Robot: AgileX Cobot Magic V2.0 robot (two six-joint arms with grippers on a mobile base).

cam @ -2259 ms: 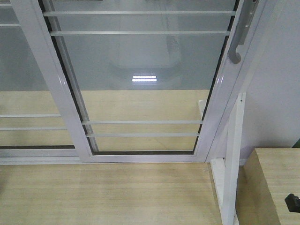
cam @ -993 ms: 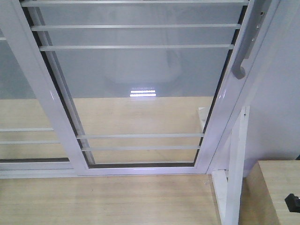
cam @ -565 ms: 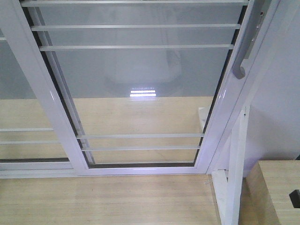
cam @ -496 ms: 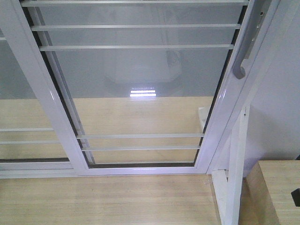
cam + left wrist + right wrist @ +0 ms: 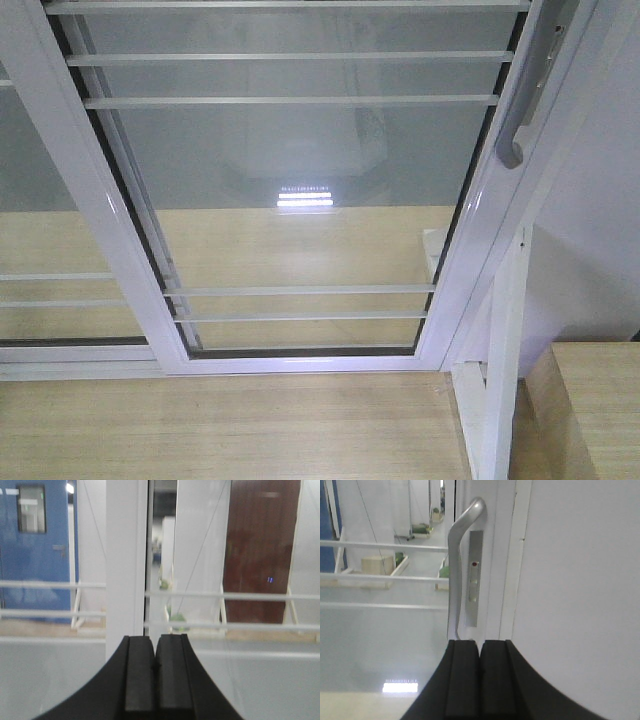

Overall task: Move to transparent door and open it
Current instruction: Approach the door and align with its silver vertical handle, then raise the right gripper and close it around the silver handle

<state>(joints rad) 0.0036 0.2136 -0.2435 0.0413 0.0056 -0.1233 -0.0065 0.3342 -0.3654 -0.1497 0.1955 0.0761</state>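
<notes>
The transparent door [image 5: 300, 180] fills the front view: a clear glass panel in a white frame with thin horizontal white bars. Its curved grey handle [image 5: 525, 100] sits on the right stile. In the right wrist view the handle [image 5: 456, 565] stands upright just ahead of and slightly left of my right gripper [image 5: 480, 645], which is shut and empty. My left gripper [image 5: 155, 640] is shut and empty, facing a white frame stile [image 5: 125, 565] and the glass. Neither gripper shows in the front view.
A second white-framed glass panel [image 5: 40, 230] without a handle overlaps at the left. A white wall [image 5: 600, 230] and a white post [image 5: 500, 370] stand at the right. A light wooden block [image 5: 600, 410] sits at the lower right. Wooden floor [image 5: 230, 430] lies below.
The view came closer to the door, then held still. The black object at the front view's lower right edge slid out of view.
</notes>
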